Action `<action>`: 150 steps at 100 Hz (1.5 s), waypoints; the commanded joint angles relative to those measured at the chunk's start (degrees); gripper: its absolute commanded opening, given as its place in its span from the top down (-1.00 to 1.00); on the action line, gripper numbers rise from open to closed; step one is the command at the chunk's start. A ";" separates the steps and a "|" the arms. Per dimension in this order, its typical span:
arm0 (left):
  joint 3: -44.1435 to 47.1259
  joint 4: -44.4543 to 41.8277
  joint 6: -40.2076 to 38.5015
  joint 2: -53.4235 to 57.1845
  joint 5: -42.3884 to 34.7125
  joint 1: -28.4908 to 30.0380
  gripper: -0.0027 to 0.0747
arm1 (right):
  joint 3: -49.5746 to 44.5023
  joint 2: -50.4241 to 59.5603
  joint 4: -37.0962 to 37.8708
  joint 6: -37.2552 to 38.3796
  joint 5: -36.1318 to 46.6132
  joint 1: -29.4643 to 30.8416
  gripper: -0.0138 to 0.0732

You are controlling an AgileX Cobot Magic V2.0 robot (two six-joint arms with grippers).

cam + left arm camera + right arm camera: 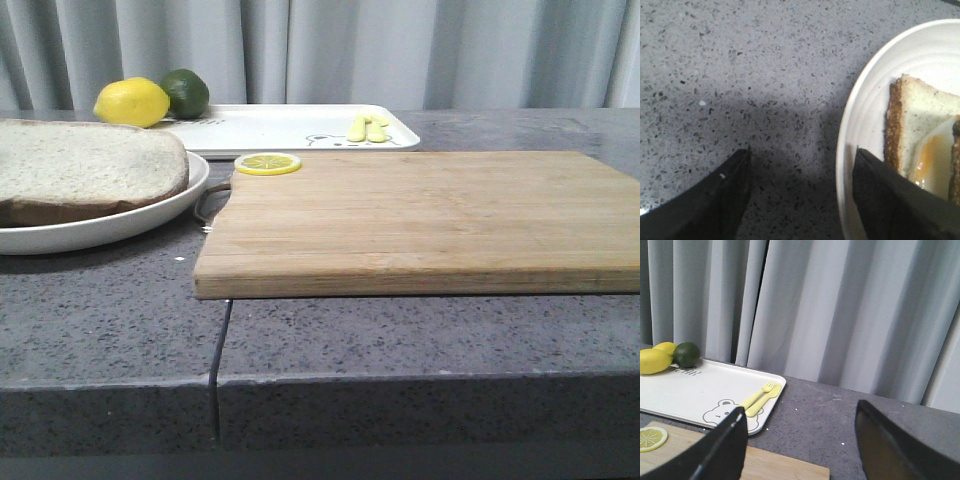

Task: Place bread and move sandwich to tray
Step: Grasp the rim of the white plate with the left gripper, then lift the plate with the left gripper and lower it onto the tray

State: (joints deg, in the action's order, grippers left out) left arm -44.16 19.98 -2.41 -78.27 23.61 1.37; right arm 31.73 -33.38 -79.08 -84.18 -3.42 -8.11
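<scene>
A thick pale speckled bread [85,165] slice with a brown crust lies on the round white plate [150,222] at the left. In the left wrist view the plate [865,115] holds the sandwich's lower slice [917,117] with fried egg [935,155] on it; a brown crust edge overlaps the egg at the frame's edge. My left gripper [803,150] is open, one finger over the counter and the other over the plate rim. My right gripper [801,407] is open and empty above the counter. The bear-print white tray [290,125] lies at the back. Neither gripper shows in the front view.
A wooden cutting board [430,215] fills the middle, with a lemon slice [267,163] on its far left corner. On the tray sit a lemon [132,102], a lime [186,92] and yellow cutlery [367,127]. Grey curtains hang behind the counter.
</scene>
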 commanded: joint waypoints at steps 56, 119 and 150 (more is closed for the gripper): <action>-1.23 13.75 -0.63 0.68 -1.52 -0.01 0.98 | 1.61 0.19 -0.64 -0.55 1.14 -0.10 -0.40; -2.62 23.38 -0.63 7.96 2.90 3.00 0.98 | 1.61 0.19 -1.14 -0.55 1.09 -0.10 -0.40; -13.89 26.25 0.60 5.30 6.01 2.96 0.98 | 1.61 0.19 -1.15 -0.55 1.03 -0.10 -0.40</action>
State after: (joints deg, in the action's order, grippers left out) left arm -52.46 42.32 -1.98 -72.80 31.23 4.20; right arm 31.73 -33.38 -79.63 -84.18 -3.42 -8.11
